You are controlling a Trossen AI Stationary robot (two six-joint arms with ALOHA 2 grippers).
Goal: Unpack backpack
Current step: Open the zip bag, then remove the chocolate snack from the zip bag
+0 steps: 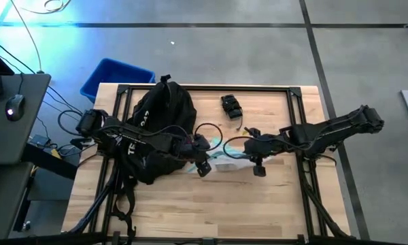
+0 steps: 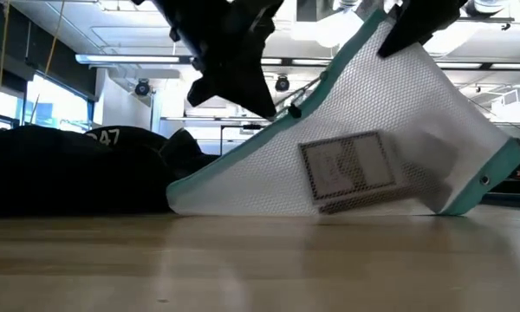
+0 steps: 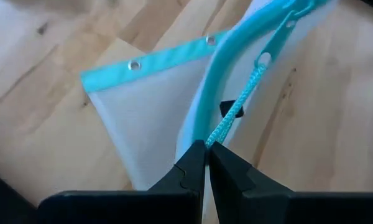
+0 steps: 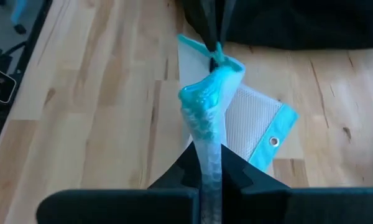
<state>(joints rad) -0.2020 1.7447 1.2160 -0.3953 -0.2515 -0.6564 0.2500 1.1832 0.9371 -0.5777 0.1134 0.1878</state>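
Observation:
The black backpack [image 1: 160, 133] lies on the table's left half, also seen as a dark mound in the low view [image 2: 69, 173]. To its right is a white mesh pouch with teal edging [image 2: 364, 130], holding a flat card-like packet [image 2: 347, 165]. Both grippers are shut on the pouch's upper zip edge. My left gripper [image 3: 206, 144] is at the end nearer the backpack [image 1: 202, 167]. My right gripper [image 4: 210, 163] is at the other end [image 1: 258, 167]. My left gripper pinches the teal pull cord [image 3: 227, 124] of the zip, beside the pouch's teal top edge, between its two fingertips and from above. The pouch hangs slanted below it. My right gripper pinches the bunched teal top edge [image 4: 205, 118] of the pouch from above. That end is raised higher, and the pouch's lower edge [image 2: 312, 211] rests on the table.
A small black object [image 1: 231, 105] lies toward the far edge. A blue bin [image 1: 115, 75] stands off the table's far left corner. Bare wood [image 1: 211, 204] stretches along the near side.

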